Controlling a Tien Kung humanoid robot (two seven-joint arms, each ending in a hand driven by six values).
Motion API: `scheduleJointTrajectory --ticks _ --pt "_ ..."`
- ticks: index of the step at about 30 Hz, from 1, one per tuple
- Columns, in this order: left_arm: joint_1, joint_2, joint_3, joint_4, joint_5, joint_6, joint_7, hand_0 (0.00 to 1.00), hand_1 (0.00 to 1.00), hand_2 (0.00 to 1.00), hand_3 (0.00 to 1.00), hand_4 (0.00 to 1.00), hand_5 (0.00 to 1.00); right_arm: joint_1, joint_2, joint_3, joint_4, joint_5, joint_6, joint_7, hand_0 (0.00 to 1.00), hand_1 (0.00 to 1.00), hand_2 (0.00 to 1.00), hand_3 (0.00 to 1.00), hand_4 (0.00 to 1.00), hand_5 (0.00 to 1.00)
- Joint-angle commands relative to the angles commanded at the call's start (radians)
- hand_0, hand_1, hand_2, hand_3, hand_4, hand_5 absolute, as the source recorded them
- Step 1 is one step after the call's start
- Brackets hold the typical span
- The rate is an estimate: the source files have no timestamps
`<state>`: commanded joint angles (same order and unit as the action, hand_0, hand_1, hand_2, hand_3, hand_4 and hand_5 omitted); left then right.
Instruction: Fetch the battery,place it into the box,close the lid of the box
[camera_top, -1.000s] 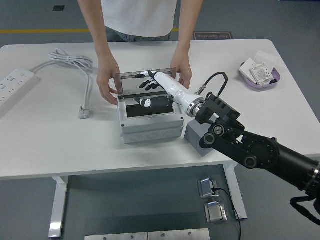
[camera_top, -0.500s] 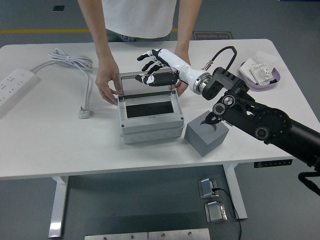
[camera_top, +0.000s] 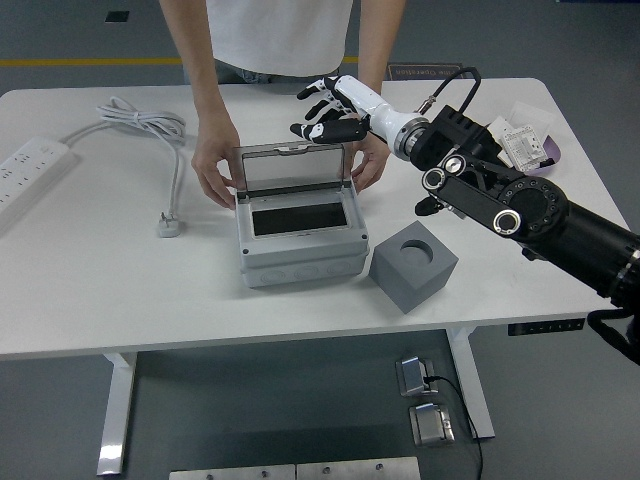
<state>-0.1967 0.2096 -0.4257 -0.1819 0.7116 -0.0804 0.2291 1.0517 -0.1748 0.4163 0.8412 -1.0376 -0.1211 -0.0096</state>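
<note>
A grey box stands mid-table with its clear lid upright on the far side. Its inside is dark, and I cannot make out a battery there. My right hand hovers just above and behind the lid's top edge, fingers spread, holding nothing. A person at the far side steadies the box, with one hand at its left and the other hand at its right. My left arm is out of view.
A grey cube with a round hole sits right of the box. A purple tray of small packets is at the far right, partly behind my arm. A power strip and a white cable with its plug lie on the left.
My right hand rose out of the box and moved back and to the right, to above the lid's top edge. The arm swung off the grey cube, which now shows fully.
</note>
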Motion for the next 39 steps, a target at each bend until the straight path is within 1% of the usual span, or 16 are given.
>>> scheduleJointTrajectory --ticks 5,9,12,18,24,29,30,32,36,39 --pt "-0.002 -0.003 0.002 0.001 0.004 -0.001 -0.001 0.716 0.752 0.724 0.667 0.512 0.471 -0.025 0.007 -0.017 0.005 0.01 -0.007 0.014 0.741 0.606 0.636 0.756 0.827 0.369" --pt "-0.002 -0.004 0.01 0.001 -0.004 0.0 -0.004 0.716 0.752 0.724 0.666 0.513 0.47 -0.042 -0.006 -0.025 0.04 0.005 -0.009 0.014 0.739 0.605 0.637 0.753 0.836 0.378" --pt "0.0 -0.003 0.023 0.001 -0.019 0.001 -0.009 0.716 0.752 0.722 0.663 0.516 0.471 -0.051 -0.03 -0.032 0.086 -0.008 -0.011 0.006 0.745 0.599 0.63 0.748 0.839 0.391" --pt "0.002 -0.001 0.048 0.001 -0.05 0.005 -0.017 0.716 0.752 0.722 0.664 0.516 0.47 -0.062 -0.094 -0.042 0.2 -0.037 -0.012 -0.017 0.745 0.596 0.628 0.744 0.838 0.396" --pt "0.003 0.002 0.077 0.0 -0.085 0.008 -0.026 0.716 0.752 0.723 0.663 0.521 0.477 -0.09 -0.148 -0.06 0.296 -0.03 -0.016 -0.025 0.742 0.593 0.627 0.744 0.835 0.395" --pt "0.005 0.001 0.094 0.0 -0.105 0.01 -0.031 0.716 0.752 0.723 0.663 0.521 0.477 -0.128 -0.172 -0.074 0.343 -0.023 -0.017 -0.026 0.742 0.593 0.627 0.744 0.835 0.395" --pt "0.005 0.001 0.095 0.0 -0.108 0.01 -0.032 0.716 0.752 0.723 0.663 0.522 0.479 -0.136 -0.175 -0.074 0.351 -0.023 -0.016 -0.026 0.72 0.586 0.626 0.742 0.834 0.394" --pt "0.006 0.001 0.097 0.0 -0.11 0.01 -0.033 0.716 0.752 0.723 0.663 0.522 0.479 -0.146 -0.181 -0.072 0.362 -0.024 -0.014 -0.026 0.72 0.586 0.626 0.742 0.834 0.394" --pt "0.009 0.001 0.095 0.0 -0.11 0.01 -0.032 0.716 0.752 0.723 0.661 0.523 0.48 -0.162 -0.195 -0.05 0.376 -0.031 -0.009 -0.028 0.719 0.588 0.627 0.74 0.835 0.396" --pt "0.01 0.001 0.098 0.0 -0.115 0.01 -0.034 0.716 0.752 0.723 0.661 0.523 0.48 -0.173 -0.213 -0.013 0.382 -0.04 -0.003 -0.032 0.719 0.588 0.627 0.74 0.835 0.396"
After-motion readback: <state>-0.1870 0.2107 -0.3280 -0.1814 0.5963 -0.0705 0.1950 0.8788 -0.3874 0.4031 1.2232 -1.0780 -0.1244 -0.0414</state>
